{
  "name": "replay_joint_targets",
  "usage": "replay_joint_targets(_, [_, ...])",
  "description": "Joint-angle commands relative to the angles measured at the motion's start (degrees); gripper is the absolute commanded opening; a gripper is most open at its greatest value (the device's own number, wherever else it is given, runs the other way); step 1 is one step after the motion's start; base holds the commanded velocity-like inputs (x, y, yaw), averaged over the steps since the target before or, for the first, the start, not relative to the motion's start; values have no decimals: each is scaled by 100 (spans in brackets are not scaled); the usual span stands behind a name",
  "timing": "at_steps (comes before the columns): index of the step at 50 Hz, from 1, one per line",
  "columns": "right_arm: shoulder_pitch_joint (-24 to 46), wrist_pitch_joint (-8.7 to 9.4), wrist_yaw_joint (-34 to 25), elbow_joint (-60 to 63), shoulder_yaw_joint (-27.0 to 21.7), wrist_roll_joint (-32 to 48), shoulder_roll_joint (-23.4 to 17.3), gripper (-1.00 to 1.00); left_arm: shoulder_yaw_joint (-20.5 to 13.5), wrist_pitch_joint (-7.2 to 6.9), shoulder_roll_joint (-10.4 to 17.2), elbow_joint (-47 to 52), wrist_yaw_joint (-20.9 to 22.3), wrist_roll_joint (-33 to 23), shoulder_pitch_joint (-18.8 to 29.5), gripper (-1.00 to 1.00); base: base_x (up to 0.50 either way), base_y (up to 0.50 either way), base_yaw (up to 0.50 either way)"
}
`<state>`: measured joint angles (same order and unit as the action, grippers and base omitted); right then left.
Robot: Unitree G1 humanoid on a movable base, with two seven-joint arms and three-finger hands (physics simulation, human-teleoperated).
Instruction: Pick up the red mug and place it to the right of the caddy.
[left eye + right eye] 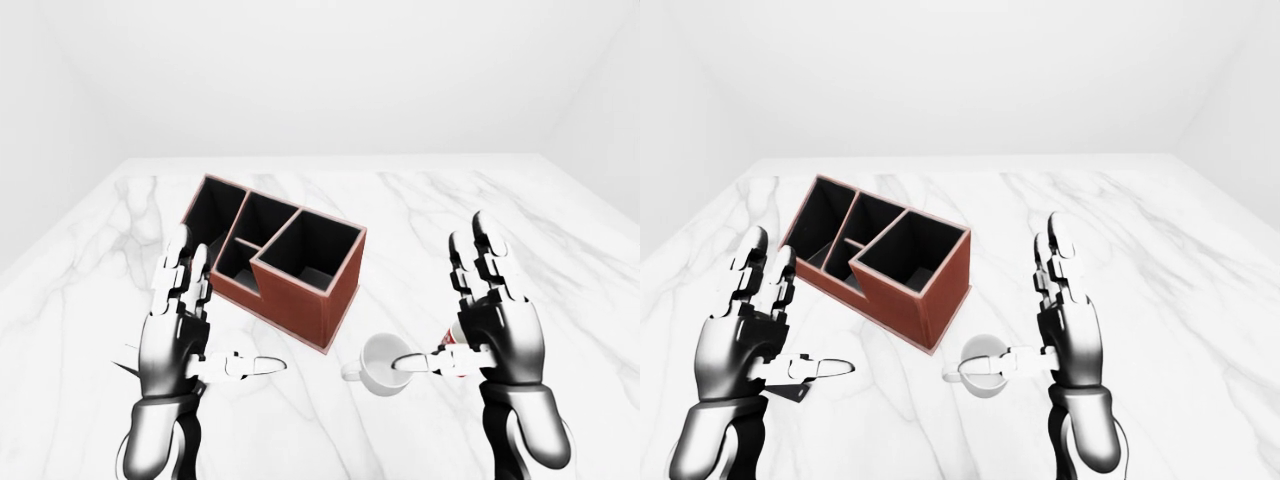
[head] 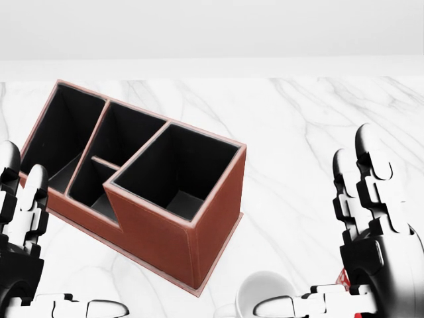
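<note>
My right hand (image 1: 480, 330) hangs spread beside the mug (image 1: 385, 364), at the caddy's (image 1: 285, 262) five o'clock; rigid, slick, probably light, so I'd clasp its body.

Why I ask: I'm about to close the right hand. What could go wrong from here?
1. Empty grip: the right hand's open fingers point forward, to the right of the white mug, while the red mug shows only as a sliver behind the palm. Closing now would likely catch neither.
2. The white mug sits just off the caddy's near corner, so it could be knocked or crowd the placing spot.
</note>
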<state>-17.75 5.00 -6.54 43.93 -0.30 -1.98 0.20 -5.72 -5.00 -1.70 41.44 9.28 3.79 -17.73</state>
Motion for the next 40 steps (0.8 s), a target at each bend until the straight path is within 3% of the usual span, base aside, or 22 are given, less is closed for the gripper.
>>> replay_joint_targets(1, [-13,0,-10,98,-82,-162,28,100,-3,0,-1,71,2,11,-22,100,0,0,0])
replay_joint_targets(7, [-329,0,-119,109,-180,-239,59,100,-24,0,-8,134,21,32,-66,100,0,0,0])
replay_joint_targets(12, [-669,0,-634,522,-477,-548,44,100,45,0,-29,124,21,-22,-88,100,0,0,0])
replay_joint_targets(15, [-571,0,-1083,929,-1028,-1089,69,100,80,0,-12,95,-1,-42,-78,100,0,0,0])
replay_joint_targets(25, [-94,0,-1940,1583,-1948,-741,244,100,53,0,8,53,-7,-22,-49,100,0,0,0])
replay_joint_targets(30, [123,0,-1743,1606,-2251,-982,-221,100,84,0,6,-6,-12,-43,-35,100,0,0,0])
replay_joint_targets(40, [358,0,-2014,1606,-2611,-1070,-582,100,80,0,12,110,-2,-10,-65,100,0,0,0])
